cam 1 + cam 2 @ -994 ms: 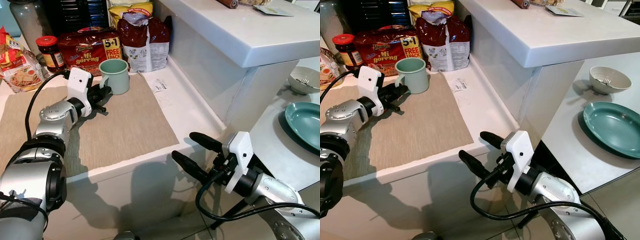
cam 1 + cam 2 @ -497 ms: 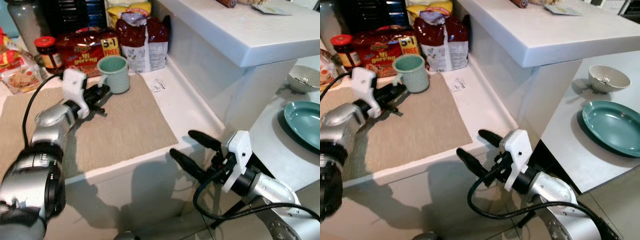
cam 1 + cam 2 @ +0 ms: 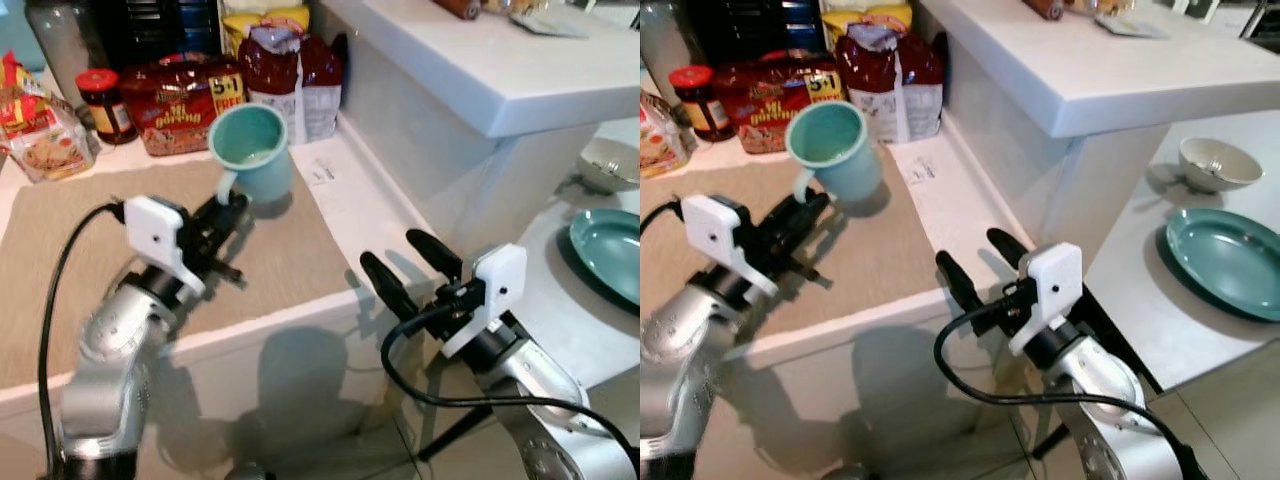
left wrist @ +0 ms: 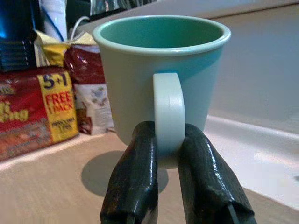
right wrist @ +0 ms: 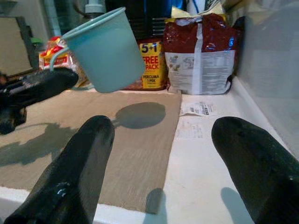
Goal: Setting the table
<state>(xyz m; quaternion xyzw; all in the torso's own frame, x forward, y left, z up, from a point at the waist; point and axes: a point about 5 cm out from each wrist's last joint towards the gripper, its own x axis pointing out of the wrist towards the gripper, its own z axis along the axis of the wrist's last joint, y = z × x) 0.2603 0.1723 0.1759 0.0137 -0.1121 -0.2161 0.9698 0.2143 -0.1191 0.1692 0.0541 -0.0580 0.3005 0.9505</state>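
Note:
A pale green mug (image 3: 254,150) hangs tilted above the beige placemat (image 3: 120,250), casting a shadow on it. My left gripper (image 3: 228,207) is shut on the mug's handle (image 4: 169,121), one black finger on each side. The mug (image 5: 105,50) looks empty inside. My right gripper (image 3: 405,268) stands open in front of the counter's front edge, with nothing between its fingers (image 5: 74,177). A teal plate (image 3: 610,245) and a white bowl (image 3: 1218,160) with a utensil in it lie on the lower table to the right.
Along the back of the counter (image 3: 350,210) stand a red noodle pack (image 3: 180,95), a dark red bag (image 3: 290,70), a jar with a red lid (image 3: 103,98) and a snack packet (image 3: 40,125). A paper slip (image 3: 322,172) lies beside the placemat. A raised white ledge (image 3: 480,60) runs along the right.
The left gripper has lifted the mug off the placemat and drawn it toward me, tilted. The right gripper has risen slightly.

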